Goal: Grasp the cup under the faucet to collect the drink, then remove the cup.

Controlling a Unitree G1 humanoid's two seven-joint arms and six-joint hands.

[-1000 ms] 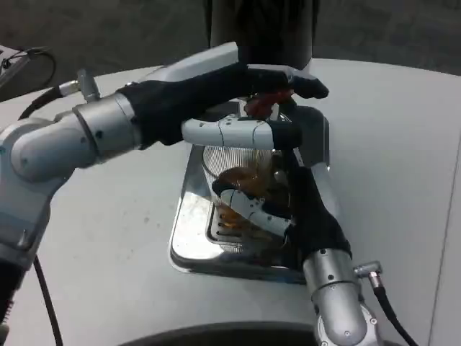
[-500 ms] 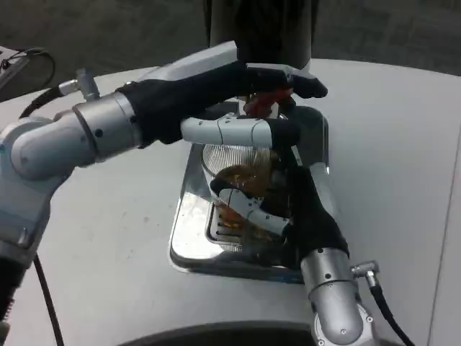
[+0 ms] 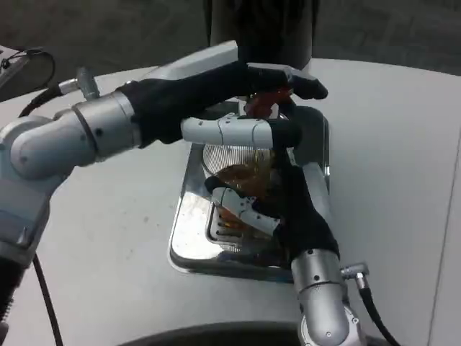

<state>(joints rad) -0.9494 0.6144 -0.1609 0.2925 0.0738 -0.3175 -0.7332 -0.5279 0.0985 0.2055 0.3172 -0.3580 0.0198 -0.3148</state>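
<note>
A clear ribbed cup (image 3: 229,160) stands on the metal drip tray (image 3: 187,241) under the faucet, with brown drink (image 3: 241,176) in it. My right hand (image 3: 299,213) comes from below and is open around the cup, its thumb across the near side and its fingers behind. My left hand (image 3: 216,101) reaches in from the left above the cup. Its fingers lie over the red faucet lever (image 3: 268,101) and its thumb stretches out just under it. The lower part of the cup is hidden by my right hand.
The dark dispenser body (image 3: 259,29) rises behind the tray at the table's far edge. White table (image 3: 403,158) lies to the right and left of the tray. A black cable (image 3: 36,54) runs at the far left.
My right forearm and wrist have shifted a little to the left, still open around the cup. The left hand stays on the lever.
</note>
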